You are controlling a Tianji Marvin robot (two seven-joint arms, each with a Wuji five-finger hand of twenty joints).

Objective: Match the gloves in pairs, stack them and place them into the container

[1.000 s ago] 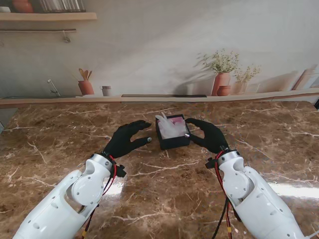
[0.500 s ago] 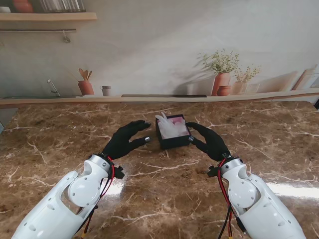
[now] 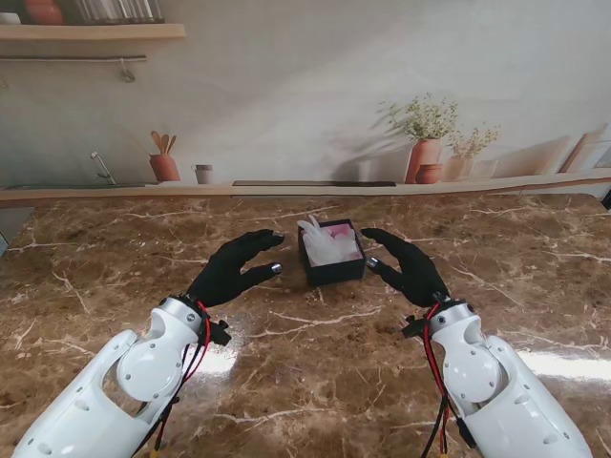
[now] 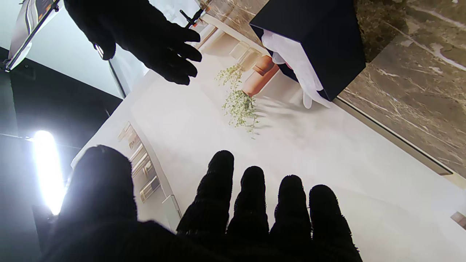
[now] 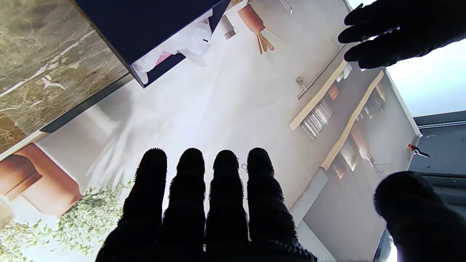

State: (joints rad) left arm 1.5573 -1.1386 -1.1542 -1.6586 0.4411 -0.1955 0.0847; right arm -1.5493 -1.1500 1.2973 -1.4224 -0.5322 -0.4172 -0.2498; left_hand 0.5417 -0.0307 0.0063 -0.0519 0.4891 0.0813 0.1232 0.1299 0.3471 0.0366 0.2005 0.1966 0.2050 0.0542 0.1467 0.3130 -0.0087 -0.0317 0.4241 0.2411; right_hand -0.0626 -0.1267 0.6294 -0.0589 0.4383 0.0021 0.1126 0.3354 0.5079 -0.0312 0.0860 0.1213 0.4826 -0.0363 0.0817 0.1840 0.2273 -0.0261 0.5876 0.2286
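Gloves [image 3: 323, 240] — white and bunched — sit inside the small dark container [image 3: 333, 254] at the middle of the marble table [image 3: 115, 277] in the stand's view, with some fabric poking above the rim on its left side; whether they are neatly paired and stacked cannot be told from here. No other glove shows on the table, so I judge the task done or very nearly so, with at most a tuck of that loose fabric left. Either side of the box, the left hand [image 3: 234, 270] and right hand [image 3: 407, 267] hover near it but apart from it, each with fingers spread and nothing held, thumbs angled toward the box. From the left wrist, four dark fingertips [image 4: 251, 182] fan out with the thumb well off to one side — empty, grasping nothing; beyond them the container [image 4: 327, 40] shows a dark wall with a white glove [image 4: 296, 62] hanging over its edge, and the right hand [image 4: 145, 32] appears across from it, also splayed. From the right wrist, the fingers [image 5: 225, 171] lie side by side with the thumb held wide, again holding nothing; the container [image 5: 145, 25] shows white fabric [image 5: 185, 40] and a hint of pink at its mouth, and the left hand [image 5: 397, 32] floats opposite.
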